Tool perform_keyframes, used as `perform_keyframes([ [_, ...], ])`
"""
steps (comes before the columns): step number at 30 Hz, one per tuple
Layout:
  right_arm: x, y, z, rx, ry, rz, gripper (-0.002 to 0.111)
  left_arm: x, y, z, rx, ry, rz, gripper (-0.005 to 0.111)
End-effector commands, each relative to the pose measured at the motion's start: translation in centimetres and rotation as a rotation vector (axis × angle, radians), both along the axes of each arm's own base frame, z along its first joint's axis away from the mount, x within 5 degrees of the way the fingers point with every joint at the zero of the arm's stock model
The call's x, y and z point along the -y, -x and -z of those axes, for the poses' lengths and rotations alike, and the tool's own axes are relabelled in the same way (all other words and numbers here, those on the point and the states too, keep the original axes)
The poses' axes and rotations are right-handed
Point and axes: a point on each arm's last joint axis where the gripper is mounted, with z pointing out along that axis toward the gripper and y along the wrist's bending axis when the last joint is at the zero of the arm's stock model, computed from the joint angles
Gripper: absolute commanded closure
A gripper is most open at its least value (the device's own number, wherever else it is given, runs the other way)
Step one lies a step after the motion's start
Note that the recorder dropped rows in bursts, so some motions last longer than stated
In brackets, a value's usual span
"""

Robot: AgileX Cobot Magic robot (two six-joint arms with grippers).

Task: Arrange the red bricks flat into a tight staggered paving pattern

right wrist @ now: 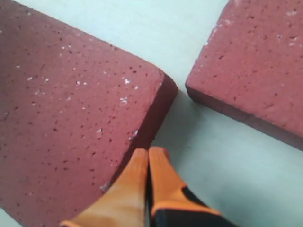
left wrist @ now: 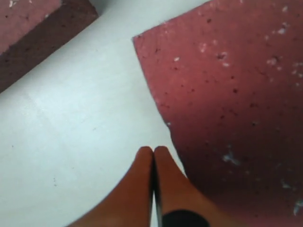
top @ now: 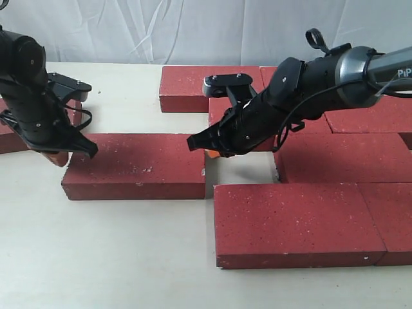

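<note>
Several red bricks lie flat on the white table. One red brick lies apart at centre left. My left gripper is shut and empty at that brick's left end; in the left wrist view its fingertips hover above the table beside the brick's edge. My right gripper is shut and empty at the same brick's right end; its tips sit against the brick's side. The front brick and the middle-row brick lie to the right.
More bricks sit at the back and far right. Another brick lies behind the left arm, also seen as the brick at top left in the left wrist view. A bare gap lies between the loose brick and the group.
</note>
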Motion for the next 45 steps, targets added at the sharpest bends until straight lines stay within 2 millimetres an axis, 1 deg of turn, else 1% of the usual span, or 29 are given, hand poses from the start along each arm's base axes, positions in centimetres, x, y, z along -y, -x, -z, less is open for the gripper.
perform_keyframes([
  [1, 0.6, -0.4, -0.3, 0.032, 0.018, -0.007, 0.109, -2.1, -0.3, 0.0, -0.008, -0.009, -0.093, 0.107],
  [2, 0.8, -0.5, -0.5, 0.036, 0.016, -0.001, 0.109, -2.3, -0.3, 0.0, -0.01, -0.009, -0.099, 0.107],
  [3, 1.2, -0.7, -1.2, 0.049, 0.008, 0.013, 0.109, -2.8, -0.4, 0.0, -0.012, -0.01, -0.114, 0.107],
  [6, 2.4, -1.1, -3.1, 0.083, -0.015, 0.044, 0.109, -2.8, -0.5, 0.0, -0.001, -0.01, -0.111, 0.107],
  [8, 3.6, -1.0, -5.9, 0.115, -0.052, 0.07, 0.109, -2.8, -0.6, 0.0, 0.01, -0.008, -0.11, 0.107],
  [9, 4.0, -0.9, -6.8, 0.123, -0.063, 0.08, 0.109, -2.8, -0.6, 0.0, 0.015, -0.007, -0.11, 0.107],
  [10, 4.7, -0.5, -8.5, 0.139, -0.083, 0.091, 0.109, -2.7, -0.7, 0.0, 0.024, 0.003, -0.115, 0.107],
  [11, 5.0, -0.3, -9.4, 0.149, -0.095, 0.095, 0.109, -2.6, -0.7, 0.0, 0.029, 0.015, -0.122, 0.107],
  [12, 5.7, 0.3, -11.0, 0.16, -0.104, 0.093, 0.109, -2.5, -0.8, 0.0, 0.034, 0.03, -0.132, 0.107],
  [14, 7.0, 1.2, -13.1, 0.161, -0.108, 0.13, 0.109, -2.4, -0.9, 0.0, 0.043, 0.037, -0.145, 0.107],
  [16, 7.9, 1.6, -13.9, 0.16, -0.082, 0.161, 0.109, -2.4, -1.0, -0.1, 0.059, 0.045, -0.156, 0.107],
  [18, 8.3, 1.7, -14.0, 0.168, -0.053, 0.173, 0.109, -2.4, -1.2, -0.1, 0.082, 0.051, -0.155, 0.107],
  [22, 8.3, 1.7, -14.0, 0.168, -0.052, 0.182, 0.109, -2.3, -1.7, -0.2, 0.138, 0.065, -0.151, 0.107],
  [26, 8.3, 1.6, -14.0, 0.169, -0.053, 0.183, 0.109, -2.2, -1.9, 0.0, 0.151, 0.068, -0.148, 0.107],
  [33, 8.3, 1.6, -14.1, 0.173, -0.054, 0.185, 0.109, -1.9, -2.1, 1.9, 0.103, 0.09, -0.131, 0.107],
  [35, 8.3, 1.6, -14.1, 0.173, -0.054, 0.185, 0.109, -1.7, -2.2, 2.1, 0.101, 0.105, -0.125, 0.107],
  [45, 8.3, 1.6, -14.1, 0.177, -0.055, 0.186, 0.109, -1.1, -2.6, 1.9, 0.144, 0.163, -0.054, 0.107],
])
